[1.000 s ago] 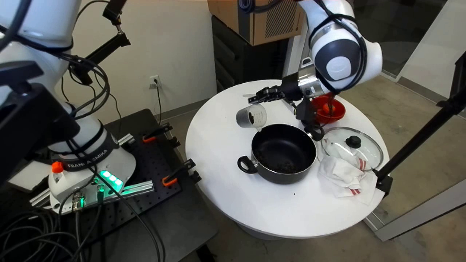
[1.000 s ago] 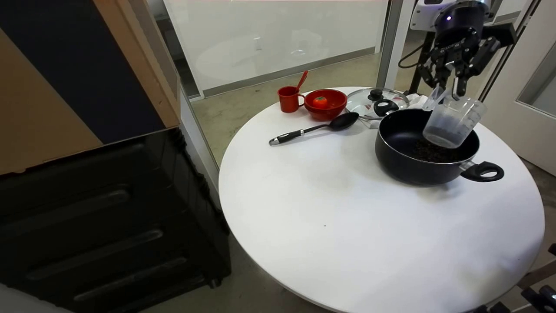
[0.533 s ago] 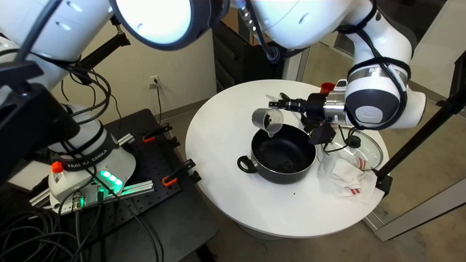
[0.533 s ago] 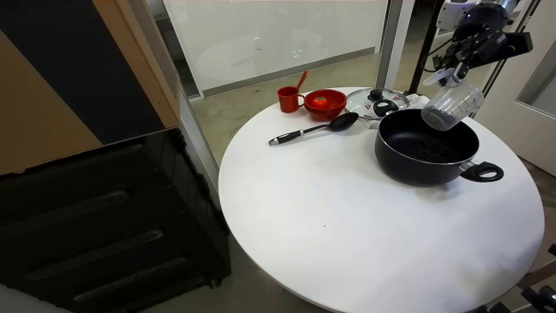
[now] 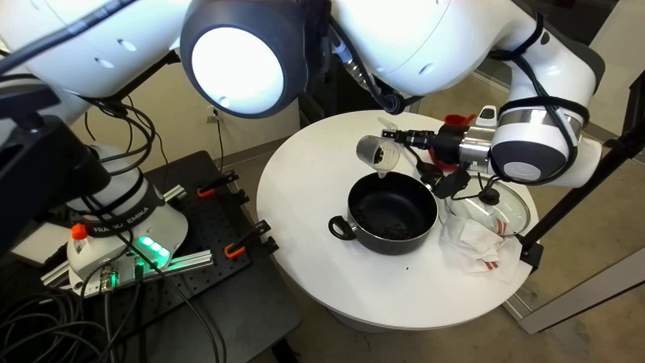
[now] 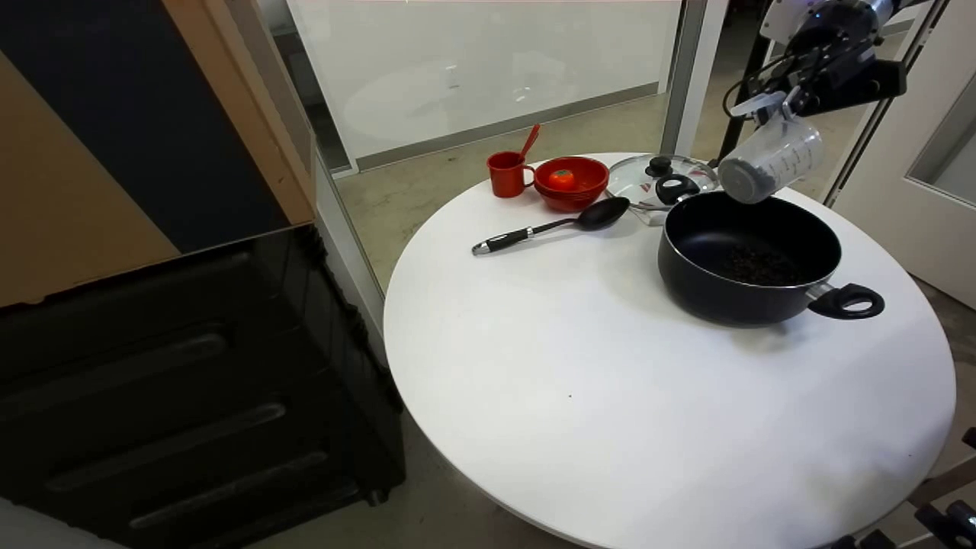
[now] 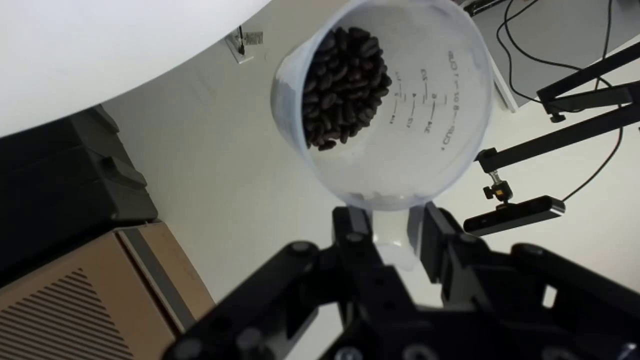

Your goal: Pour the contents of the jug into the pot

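The jug is a clear plastic measuring jug (image 7: 425, 150) with dark beans (image 7: 345, 85) inside, in the wrist view. My gripper (image 7: 391, 217) is shut on its handle. In both exterior views the jug (image 5: 369, 149) (image 6: 778, 156) is held up and tilted above the pot's rim. Its spout points toward the pot in an exterior view. The gripper also shows in both exterior views (image 5: 389, 134) (image 6: 785, 101). The black pot (image 5: 393, 246) (image 6: 732, 301) stands on the white table, with dark beans (image 6: 755, 267) on its bottom. The pot is out of the wrist view.
A red mug (image 6: 505, 177) with a red spoon, stacked red bowls (image 6: 572, 202) with a tomato, and a black ladle (image 6: 602, 214) lie along the table. A glass lid (image 5: 514, 201) and a white towel (image 5: 471, 244) lie beside the pot. A black pole (image 5: 574, 196) stands at the table's edge.
The arm has moved the jug a little sideways. The jug is more tilted now, its bottom lifted in an exterior view. The pot has not moved.
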